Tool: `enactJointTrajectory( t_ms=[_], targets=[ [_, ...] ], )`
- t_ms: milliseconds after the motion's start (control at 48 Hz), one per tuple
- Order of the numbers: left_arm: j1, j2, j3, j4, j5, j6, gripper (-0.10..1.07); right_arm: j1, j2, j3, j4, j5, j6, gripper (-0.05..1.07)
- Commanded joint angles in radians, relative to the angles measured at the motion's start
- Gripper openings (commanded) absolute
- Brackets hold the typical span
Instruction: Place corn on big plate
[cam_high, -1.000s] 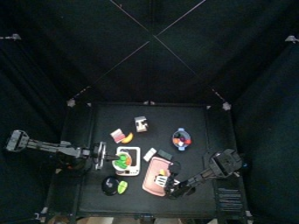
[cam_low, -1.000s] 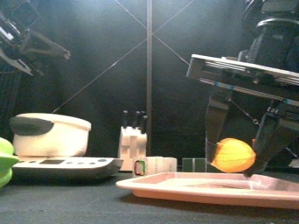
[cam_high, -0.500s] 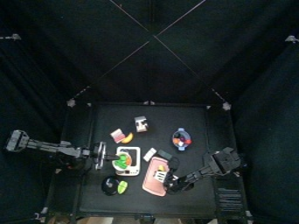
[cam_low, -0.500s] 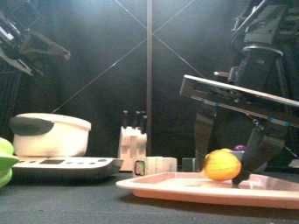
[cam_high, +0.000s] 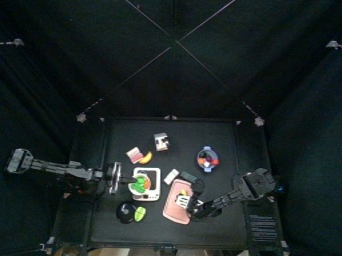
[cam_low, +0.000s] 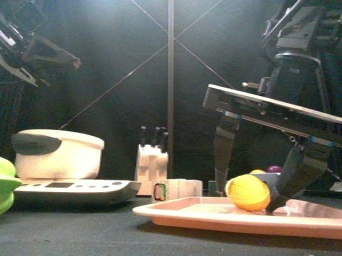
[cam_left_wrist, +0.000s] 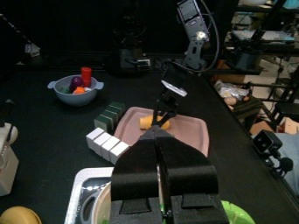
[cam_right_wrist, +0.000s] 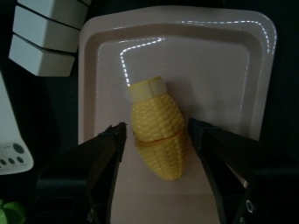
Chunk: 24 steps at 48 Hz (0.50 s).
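Observation:
The corn (cam_right_wrist: 158, 140), a small yellow cob, lies on the big plate (cam_right_wrist: 233, 52), a pink flat rectangle. My right gripper (cam_right_wrist: 160, 129) hangs low over the plate, open, one jaw on each side of the corn with a thin gap to it. The front view shows the corn (cam_low: 249, 192) resting on the plate (cam_low: 187, 211) between the fingers (cam_low: 225, 150). From above, the plate (cam_high: 175, 210) sits at the front middle with the right gripper (cam_high: 202, 207) at its right edge. My left gripper (cam_left_wrist: 160, 175) is shut and empty, held left of the white cooker.
A white square cooker with green stands left of the pink plate. White blocks (cam_high: 183, 180), a small round dish (cam_high: 206, 157), an orange wedge (cam_high: 138, 154) and a green round item (cam_high: 128, 211) lie around. A white pot (cam_low: 56, 155) stands at front left.
The right gripper's jaws spread wider and the corn sank from between them onto the pink plate, shifting slightly left in the front view. The left arm has not moved.

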Motion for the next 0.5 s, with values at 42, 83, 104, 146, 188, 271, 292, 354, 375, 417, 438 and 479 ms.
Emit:
enactJointTrajectory(
  t_ms=[42, 83, 104, 146, 188, 271, 292, 354, 375, 417, 438, 479],
  targets=[
    [0.002, 0.002, -0.014, -0.002, 0.003, 0.002, -0.03, -0.005, -0.038, -0.008, 0.002, -0.003, -0.006, 0.92],
    [0.002, 0.002, -0.014, -0.002, 0.006, 0.002, -0.03, -0.003, -0.046, -0.005, 0.005, -0.005, -0.009, 0.92],
    [0.002, 0.0, -0.014, -0.002, 0.009, 0.002, -0.03, -0.003, -0.049, -0.005, 0.006, -0.003, -0.014, 0.92],
    [0.002, 0.002, -0.014, -0.002, 0.014, 0.002, -0.03, 0.0, -0.057, -0.003, 0.008, -0.002, -0.025, 0.92],
    [0.002, 0.0, -0.014, -0.002, 0.018, 0.002, -0.03, 0.002, -0.064, -0.003, 0.009, 0.002, -0.037, 0.92],
    [0.002, 0.002, -0.015, -0.002, 0.021, 0.002, -0.03, 0.002, -0.081, -0.002, 0.018, 0.011, -0.061, 0.92],
    [0.003, 0.002, -0.017, -0.002, 0.023, 0.002, -0.03, 0.002, -0.086, -0.002, 0.021, 0.012, -0.071, 0.92],
    [0.008, 0.002, -0.017, -0.002, 0.023, 0.002, -0.03, 0.003, -0.101, 0.002, 0.038, 0.015, -0.103, 0.92],
    [0.009, 0.002, -0.017, -0.002, 0.025, 0.002, -0.03, 0.003, -0.104, 0.002, 0.044, 0.017, -0.115, 0.92],
    [0.011, 0.0, -0.017, -0.002, 0.028, 0.002, -0.03, 0.003, -0.114, 0.003, 0.061, 0.017, -0.138, 0.92],
    [0.014, 0.002, -0.017, -0.002, 0.028, 0.002, -0.03, 0.003, -0.117, 0.003, 0.071, 0.015, -0.149, 0.92],
    [0.015, 0.002, -0.017, -0.002, 0.031, 0.002, -0.03, 0.003, -0.127, 0.003, 0.087, 0.017, -0.17, 0.92]
  ],
)
